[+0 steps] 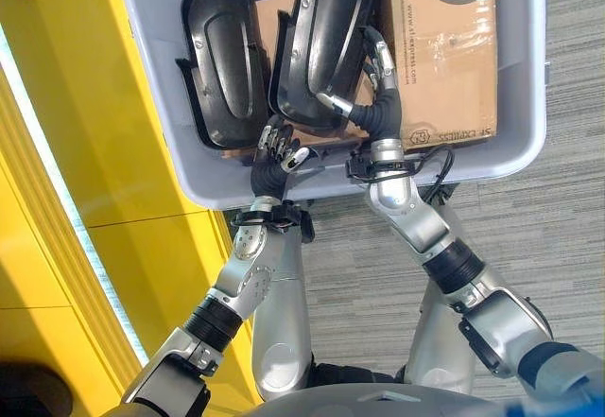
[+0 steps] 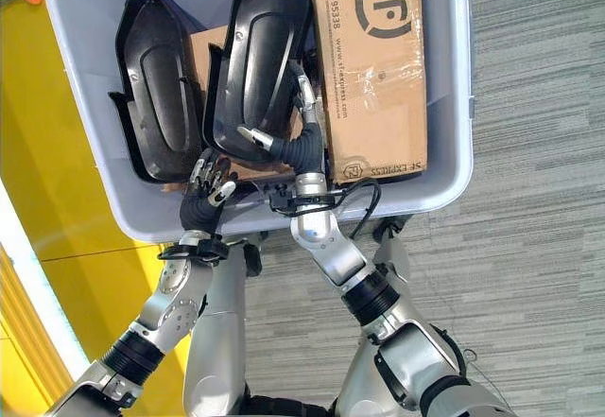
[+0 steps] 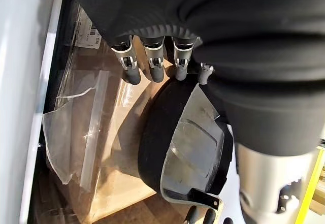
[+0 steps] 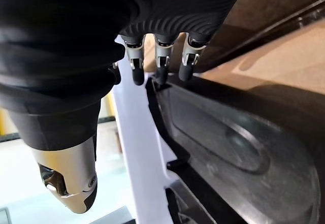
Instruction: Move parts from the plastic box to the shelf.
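In the upper middle of the frame, the right hand (image 1: 376, 95) is curling thumb and fingers around the edge of a black part (image 1: 326, 43) inside the plastic box (image 1: 151, 67). The left hand (image 1: 277, 147), fingers open and empty, is touching the part's lower end.

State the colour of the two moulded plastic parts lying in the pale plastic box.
Black moulded plastic parts, clearest in the right eye view.
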Robot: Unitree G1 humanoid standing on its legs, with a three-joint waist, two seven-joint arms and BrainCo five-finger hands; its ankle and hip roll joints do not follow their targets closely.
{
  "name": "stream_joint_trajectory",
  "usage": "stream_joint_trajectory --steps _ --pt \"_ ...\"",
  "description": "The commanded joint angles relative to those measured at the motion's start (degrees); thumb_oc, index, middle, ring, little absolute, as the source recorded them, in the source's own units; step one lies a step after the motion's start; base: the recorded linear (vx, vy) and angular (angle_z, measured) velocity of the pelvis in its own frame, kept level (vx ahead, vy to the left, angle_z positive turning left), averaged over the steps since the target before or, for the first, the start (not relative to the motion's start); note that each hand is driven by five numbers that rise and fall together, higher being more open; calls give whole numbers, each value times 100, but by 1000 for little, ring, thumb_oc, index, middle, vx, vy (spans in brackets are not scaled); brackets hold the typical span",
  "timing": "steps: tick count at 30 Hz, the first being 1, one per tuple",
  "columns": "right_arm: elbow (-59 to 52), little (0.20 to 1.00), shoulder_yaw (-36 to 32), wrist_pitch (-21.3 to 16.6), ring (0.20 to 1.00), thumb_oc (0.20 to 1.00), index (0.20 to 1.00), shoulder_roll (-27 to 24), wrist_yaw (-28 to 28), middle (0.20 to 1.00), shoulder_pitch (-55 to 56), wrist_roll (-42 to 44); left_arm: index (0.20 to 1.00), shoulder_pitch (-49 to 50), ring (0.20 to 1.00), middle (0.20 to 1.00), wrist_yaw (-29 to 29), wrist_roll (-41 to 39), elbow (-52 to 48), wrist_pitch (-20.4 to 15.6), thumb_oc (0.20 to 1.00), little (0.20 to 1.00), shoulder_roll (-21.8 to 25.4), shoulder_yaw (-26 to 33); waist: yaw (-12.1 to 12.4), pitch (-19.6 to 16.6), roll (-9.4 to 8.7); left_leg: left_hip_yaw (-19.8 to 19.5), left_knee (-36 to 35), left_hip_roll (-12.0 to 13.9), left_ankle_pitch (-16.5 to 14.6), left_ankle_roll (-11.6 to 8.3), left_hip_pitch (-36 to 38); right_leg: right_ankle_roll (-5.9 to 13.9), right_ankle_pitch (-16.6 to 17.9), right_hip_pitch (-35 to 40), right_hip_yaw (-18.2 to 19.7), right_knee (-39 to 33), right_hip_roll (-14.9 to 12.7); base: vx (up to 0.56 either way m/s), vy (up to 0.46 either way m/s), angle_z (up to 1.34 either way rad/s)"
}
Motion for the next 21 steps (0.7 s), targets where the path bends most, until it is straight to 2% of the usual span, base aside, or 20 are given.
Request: stream_joint_trajectory --steps 1,11,12,17,21 --pt "-134 1000 151 -117 1000 1000 1000 100 -26 1000 -134 -158 1000 393 1000 1000 -55 -121 -182 82 1000 1000 -40 -312 252 -31 240 502 -1067 -353 502 171 134 564 -830 107 -445 731 -220 0 0 0" --pt "235 1000 198 -59 1000 1000 1000 196 -215 1000 5 536 1000 348 1000 1000 23 -50 -221 100 1000 1000 -69 -360 258 -31 201 473 -1099 -309 536 115 112 604 -798 112 -482 669 -240 0 0 0" --pt "395 1000 192 -116 1000 1000 1000 234 -321 1000 33 868 1000 318 1000 1000 52 -59 -230 135 1000 1000 -64 -358 259 -31 198 479 -1059 -300 511 116 99 598 -794 111 -489 664 -249 0 0 0" --pt "658 1000 100 -353 1000 1000 1000 274 -387 1000 33 1259 1000 228 1000 1000 56 -24 -214 194 1000 1000 -73 -345 247 -31 173 468 -970 -279 483 129 42 585 -765 81 -505 681 -268 0 0 0" --pt "688 1000 26 -240 1000 1000 1000 323 -339 1000 135 1679 1000 154 1000 1000 260 27 -298 309 1000 1000 -120 -350 205 -31 156 483 -923 -262 442 132 60 598 -757 73 -460 703 -284 0 0 0"
